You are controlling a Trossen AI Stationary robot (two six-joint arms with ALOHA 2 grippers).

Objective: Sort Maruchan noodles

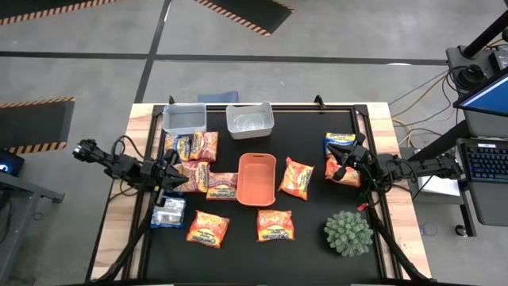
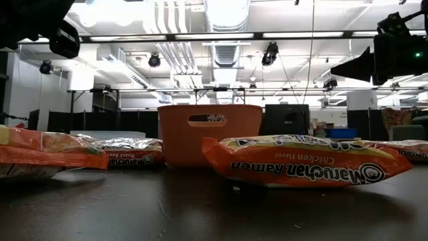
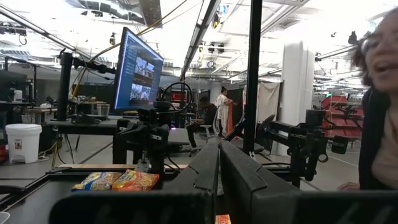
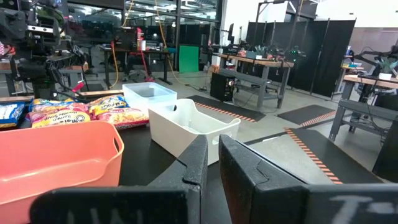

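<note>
Black table carries ramen packets, 3 bins, plant ball.

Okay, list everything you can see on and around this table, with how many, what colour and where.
Ramen packets: about ten; mostly orange-red, two blue-and-yellow, one pale silvery-blue; scattered over the table, most on its left side.
Orange tray: one, orange, table centre.
Grey-blue bin: one, far edge, left of centre.
White bin: one, far edge, beside the grey-blue bin.
Plant ball: one, green, spiky, near right corner.
Table: one, black top, wooden border.
People: three, in the room beyond the table.
Left claw: shut, above the left packet cluster.
Right claw: shut, above the right-side packets.
</note>
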